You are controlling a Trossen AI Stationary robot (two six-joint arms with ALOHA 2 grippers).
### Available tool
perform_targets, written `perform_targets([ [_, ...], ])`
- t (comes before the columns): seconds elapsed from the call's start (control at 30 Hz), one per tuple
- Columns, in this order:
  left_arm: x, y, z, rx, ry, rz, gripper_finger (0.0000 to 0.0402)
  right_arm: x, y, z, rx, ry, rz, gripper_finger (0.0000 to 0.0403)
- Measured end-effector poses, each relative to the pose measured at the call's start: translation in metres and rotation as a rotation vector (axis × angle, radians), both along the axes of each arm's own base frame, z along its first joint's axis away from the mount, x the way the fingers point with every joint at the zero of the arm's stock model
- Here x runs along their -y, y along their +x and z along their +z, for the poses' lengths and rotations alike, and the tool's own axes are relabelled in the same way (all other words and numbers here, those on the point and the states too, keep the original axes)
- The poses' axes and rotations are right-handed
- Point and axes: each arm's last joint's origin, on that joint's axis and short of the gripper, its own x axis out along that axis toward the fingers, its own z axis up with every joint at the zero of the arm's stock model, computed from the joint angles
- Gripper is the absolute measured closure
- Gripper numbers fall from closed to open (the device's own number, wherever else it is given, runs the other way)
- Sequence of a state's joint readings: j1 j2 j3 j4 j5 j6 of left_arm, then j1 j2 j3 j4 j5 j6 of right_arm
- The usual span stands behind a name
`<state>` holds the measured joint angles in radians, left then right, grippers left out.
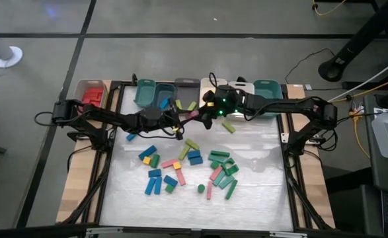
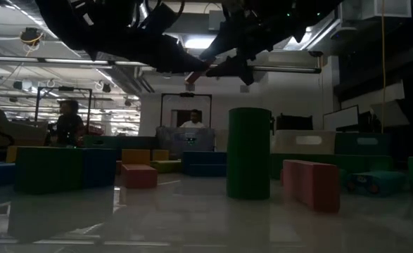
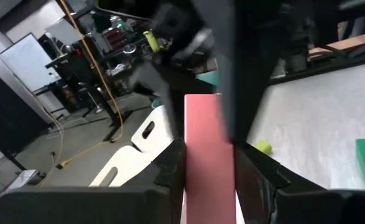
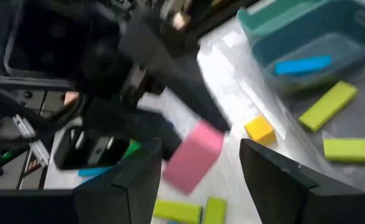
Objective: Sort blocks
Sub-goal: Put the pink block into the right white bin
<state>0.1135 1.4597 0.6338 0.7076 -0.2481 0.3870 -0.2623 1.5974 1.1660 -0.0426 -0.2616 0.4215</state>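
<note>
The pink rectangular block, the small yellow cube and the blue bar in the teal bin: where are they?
Pink rectangular block [image 3: 208,155], left wrist view, broad face.
Small yellow cube [image 4: 260,130], right wrist view, top.
Blue bar [image 4: 303,65], right wrist view, middle.

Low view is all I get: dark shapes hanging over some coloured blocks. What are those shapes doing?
Observer: They are two robot arms, close together above the table. The left gripper is clamped on a pink block.
Operator: And the other arm?
Observer: The right gripper is open, with one finger on either side of that same pink block.
Operator: Is anything sorted already?
Observer: In the right wrist view, a teal bin holds one blue block, while most of the blocks lie loose on the table.
</note>
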Motion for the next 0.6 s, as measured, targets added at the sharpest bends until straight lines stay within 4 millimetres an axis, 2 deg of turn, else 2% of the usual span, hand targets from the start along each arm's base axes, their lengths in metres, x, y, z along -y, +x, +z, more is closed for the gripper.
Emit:
perform_targets([
  [0.17, 0.0049, 0.0006, -0.0001, -0.011, 0.027, -0.018, 0.0307, -0.0003, -0.0003, -0.0005, -0.008, -0.001, -0.004, 0.0187],
  [0.27, 0.0059, 0.0007, -0.0002, -0.015, 0.035, -0.02, 0.0307, -0.0003, -0.0004, -0.0006, -0.01, 0.0, -0.004, 0.0205],
  [0.47, 0.0058, 0.0006, -0.0003, -0.017, 0.038, -0.015, 0.0304, -0.0005, -0.0007, -0.0012, -0.016, -0.003, 0.001, 0.0295],
  [0.6, 0.0055, 0.0005, -0.0002, -0.018, 0.042, -0.01, 0.0287, -0.0001, -0.001, -0.0018, -0.019, -0.038, 0.019, 0.0347],
])
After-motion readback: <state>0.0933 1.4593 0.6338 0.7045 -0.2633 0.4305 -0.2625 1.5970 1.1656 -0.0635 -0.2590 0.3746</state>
